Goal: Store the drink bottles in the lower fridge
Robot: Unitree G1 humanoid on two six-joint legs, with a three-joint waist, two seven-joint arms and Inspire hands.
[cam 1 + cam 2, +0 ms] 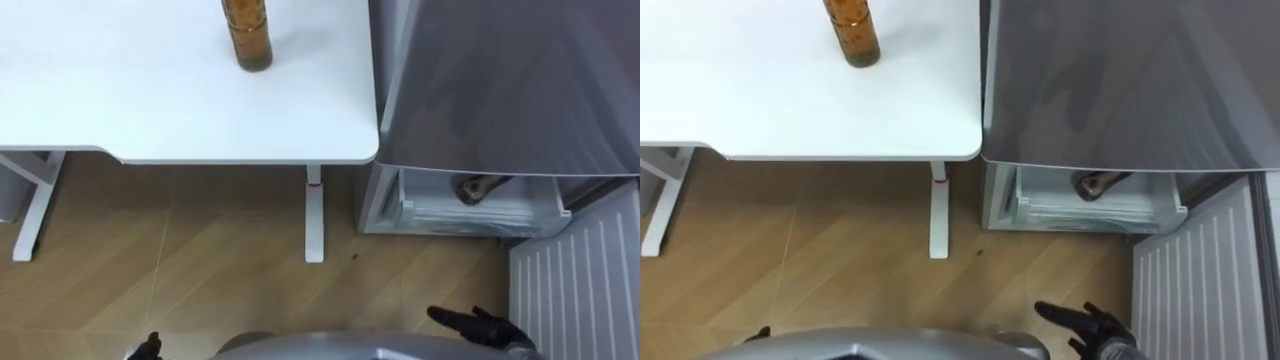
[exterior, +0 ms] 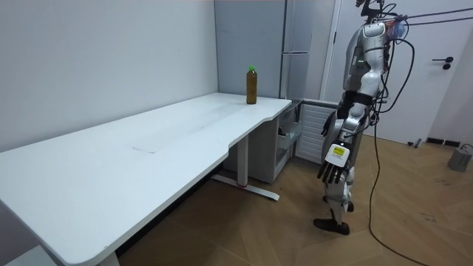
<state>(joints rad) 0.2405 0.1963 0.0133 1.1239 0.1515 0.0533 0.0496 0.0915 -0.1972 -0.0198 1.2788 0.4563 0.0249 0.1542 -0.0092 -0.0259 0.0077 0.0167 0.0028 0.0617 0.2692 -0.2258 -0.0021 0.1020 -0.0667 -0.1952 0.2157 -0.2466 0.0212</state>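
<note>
Two drinks show. One amber bottle (image 1: 247, 38), round and smooth and green-capped in the room view, stands upright at 11 o'clock on the single white worktop (image 1: 120, 90), toward the end beside the fridge. The second drink (image 1: 478, 187), a brownish shape lying on its side, rests at 3 o'clock in the one translucent plastic drawer (image 1: 440, 212) at the bottom of the grey fridge (image 1: 500, 80). The fridge door (image 1: 580, 285), white and ribbed inside, stands open at 4 o'clock. A pale wooden floor (image 1: 200, 260) of slanted planks lies below. The dark right hand (image 1: 478, 325) hangs empty at 5 o'clock, fingers spread straight. The left hand (image 1: 148, 348) peeks in at 7 o'clock. In the room view it hangs loose-fingered and empty beside the thigh.
</note>
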